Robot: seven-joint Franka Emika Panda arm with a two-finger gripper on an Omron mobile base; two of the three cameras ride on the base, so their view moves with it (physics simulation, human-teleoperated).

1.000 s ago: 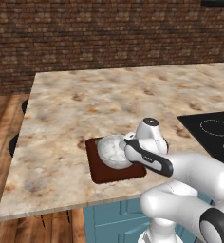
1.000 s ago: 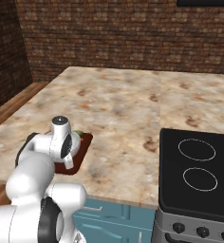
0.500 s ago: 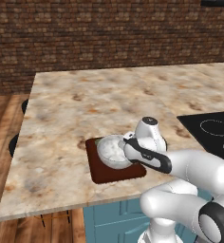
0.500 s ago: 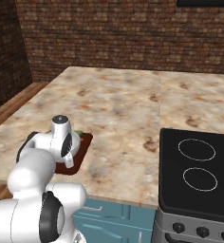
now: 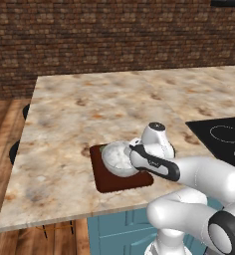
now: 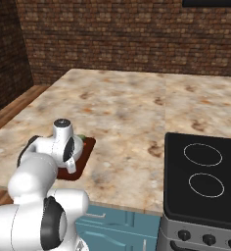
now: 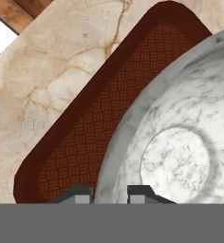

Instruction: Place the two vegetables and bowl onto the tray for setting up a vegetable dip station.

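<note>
Arm bent low and forward, hand pointing down (fingertips narrowly apart).

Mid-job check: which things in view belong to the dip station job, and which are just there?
Job: tray; bowl, sitting on the tray; green tip on the tray, likely the cucumber; gripper at the bowl's rim.
Not job: cooktop; counter.

No readable text, labels, brands, numbers or signs on any surface in view.
</note>
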